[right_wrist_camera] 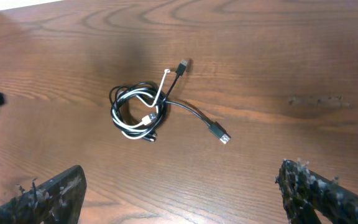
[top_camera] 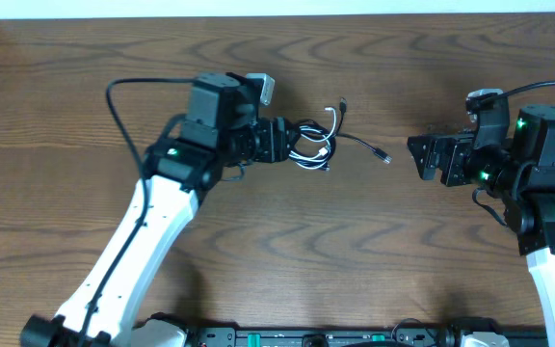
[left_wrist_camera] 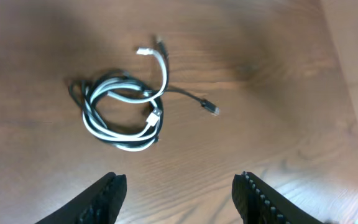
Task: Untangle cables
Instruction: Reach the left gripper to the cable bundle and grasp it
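The black cable (top_camera: 359, 145) and the white cable (top_camera: 332, 123) lie coiled together in one tangle (top_camera: 312, 143) at the table's middle. The tangle also shows in the left wrist view (left_wrist_camera: 122, 112) and the right wrist view (right_wrist_camera: 137, 112). A black plug end (left_wrist_camera: 212, 110) trails off to one side; it also shows in the right wrist view (right_wrist_camera: 221, 135). My left gripper (top_camera: 285, 141) is open and empty, high above the tangle's left edge. My right gripper (top_camera: 422, 154) is open and empty, well to the right of the cables.
The wooden table (top_camera: 85, 58) carries nothing else. A thick black wire (top_camera: 123, 106) loops off the left arm. The table's far edge meets a pale wall (top_camera: 258, 8) at the top.
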Robot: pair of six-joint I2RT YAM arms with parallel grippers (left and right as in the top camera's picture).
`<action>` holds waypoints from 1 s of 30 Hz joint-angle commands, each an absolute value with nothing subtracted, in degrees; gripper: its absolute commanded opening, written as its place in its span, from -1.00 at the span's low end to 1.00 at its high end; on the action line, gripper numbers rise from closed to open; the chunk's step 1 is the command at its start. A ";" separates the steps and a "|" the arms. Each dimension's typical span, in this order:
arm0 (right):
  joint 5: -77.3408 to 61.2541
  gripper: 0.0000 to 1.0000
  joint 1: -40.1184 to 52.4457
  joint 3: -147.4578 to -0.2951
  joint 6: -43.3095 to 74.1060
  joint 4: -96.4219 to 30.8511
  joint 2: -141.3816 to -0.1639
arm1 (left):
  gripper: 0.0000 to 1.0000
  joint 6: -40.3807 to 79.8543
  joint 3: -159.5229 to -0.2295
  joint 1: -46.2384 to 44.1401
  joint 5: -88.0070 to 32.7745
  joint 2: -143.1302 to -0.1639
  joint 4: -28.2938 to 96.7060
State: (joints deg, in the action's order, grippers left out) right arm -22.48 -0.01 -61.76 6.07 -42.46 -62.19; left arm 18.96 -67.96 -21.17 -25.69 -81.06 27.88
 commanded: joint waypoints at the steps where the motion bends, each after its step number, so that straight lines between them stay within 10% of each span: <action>1: -20.71 0.85 0.21 -62.78 10.48 -42.94 -62.04 | 0.20 39.83 -69.23 -24.53 -11.60 -86.04 27.75; 30: -6.96 0.76 0.21 -62.76 22.24 -49.87 -62.17 | -0.37 67.83 -69.23 -33.34 -5.30 -114.13 14.37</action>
State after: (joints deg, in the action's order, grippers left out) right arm -7.81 -0.01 -61.78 21.54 -49.50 -62.19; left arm 66.81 -68.03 -32.88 -6.04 -112.46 14.59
